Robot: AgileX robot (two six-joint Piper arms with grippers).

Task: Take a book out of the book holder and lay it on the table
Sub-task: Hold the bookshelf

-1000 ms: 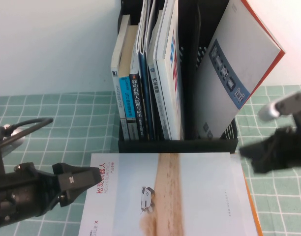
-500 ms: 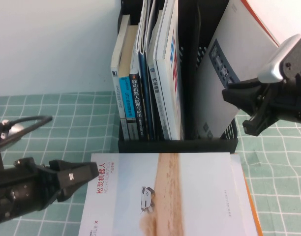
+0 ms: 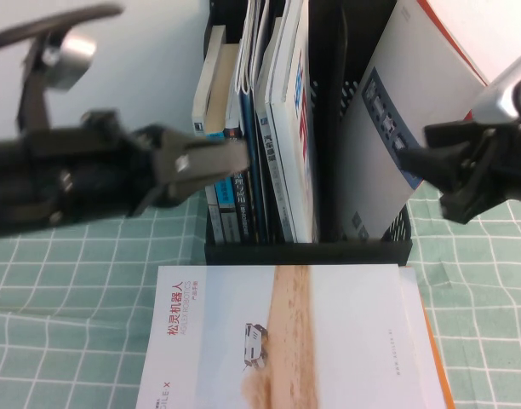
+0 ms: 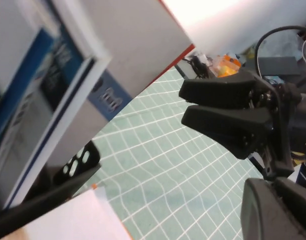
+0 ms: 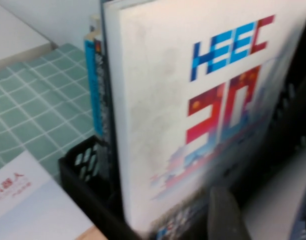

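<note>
A: Where does the book [image 3: 418, 111] stand?

B: It leans in the right-hand bay of the book holder [image 3: 307, 251], tilted to the right, with its slate-blue band facing the near side. The other bays to its left are packed with upright volumes [image 3: 260, 128].

A: And the right hand [image 3: 435, 175]?

B: It hangs just beside the book's right edge, above the holder's right end, with its fingers partly open and nothing between them.

A: The left hand [image 3: 231, 158]?

B: It is raised in front of the spines at the holder's left side. Its fingers sit narrow, pressed almost together, and they hold nothing.

A: What lies on the worktop [image 3: 90, 256]?

B: A large white book with a sandy stripe [image 3: 286, 341] lies flat on the green grid cloth, just near of the holder's front rim.
</note>
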